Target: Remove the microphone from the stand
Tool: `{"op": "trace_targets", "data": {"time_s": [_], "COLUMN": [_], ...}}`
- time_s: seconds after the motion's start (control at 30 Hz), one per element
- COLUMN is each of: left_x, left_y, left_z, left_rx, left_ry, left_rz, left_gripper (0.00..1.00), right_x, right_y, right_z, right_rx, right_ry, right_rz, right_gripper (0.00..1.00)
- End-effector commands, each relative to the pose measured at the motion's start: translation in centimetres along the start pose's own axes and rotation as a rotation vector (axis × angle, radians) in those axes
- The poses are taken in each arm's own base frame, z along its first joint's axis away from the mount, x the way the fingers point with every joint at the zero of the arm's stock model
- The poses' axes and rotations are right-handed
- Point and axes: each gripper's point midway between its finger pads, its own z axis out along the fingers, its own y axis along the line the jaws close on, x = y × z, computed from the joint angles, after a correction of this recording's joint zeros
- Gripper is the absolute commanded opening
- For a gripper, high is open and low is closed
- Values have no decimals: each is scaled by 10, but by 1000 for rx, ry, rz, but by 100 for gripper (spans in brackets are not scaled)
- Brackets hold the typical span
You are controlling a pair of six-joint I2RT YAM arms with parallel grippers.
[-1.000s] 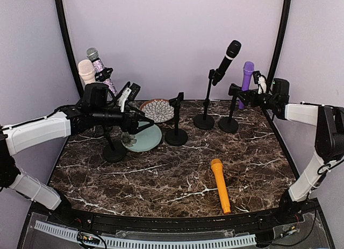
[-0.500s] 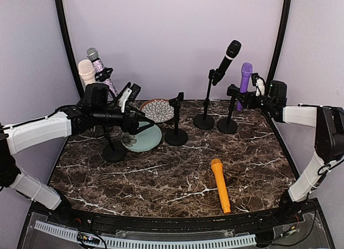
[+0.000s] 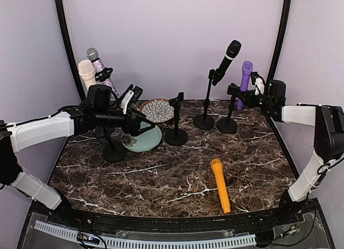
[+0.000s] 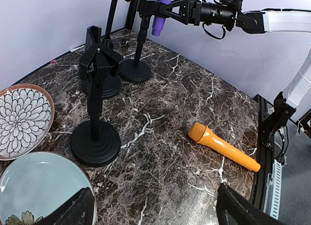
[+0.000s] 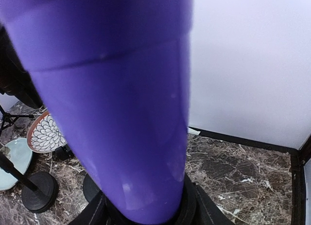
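No text, label, brand, number or sign can be read on the purple plastic microphone (image 3: 246,71), the orange plastic microphone (image 3: 220,185) or the dark marble-patterned table (image 3: 161,173).

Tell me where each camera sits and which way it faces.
Top external: above and behind, looking down over the table; both arms show.
Left wrist: on the left arm, facing the right arm; left fingers frame the bottom.
Right wrist: close up on the purple microphone; right fingers unclear.
Shared: top and left wrist show the orange microphone.
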Motion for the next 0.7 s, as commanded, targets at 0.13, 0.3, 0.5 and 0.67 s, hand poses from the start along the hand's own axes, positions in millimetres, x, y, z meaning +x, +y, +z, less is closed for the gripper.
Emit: {"op": "trace_targets", "data": {"time_s": [0.13,0.3,0.5,0.67], "left_x": [-1,-1,-4,-7], "left_y": [-1,-1,-5,-9], "left_z": [-1,-1,-3,-7], "left_rx": [17,18,36,41], "left_ry": [-9,-9,-18,-29], "left_rz": [22,25,38,46], "left_gripper": [89,89,89,89], "right_x": [-21,-33,-56,-69], "right_y": [5,9,20,34], "right_z": [-12,-28,-47,-65], "right_rx": [43,92,111,92], "right_ry": [-71,-137,-206,-232], "right_rz": [-35,-52,-77,-90], "right_gripper": [34,25,6,0]}}
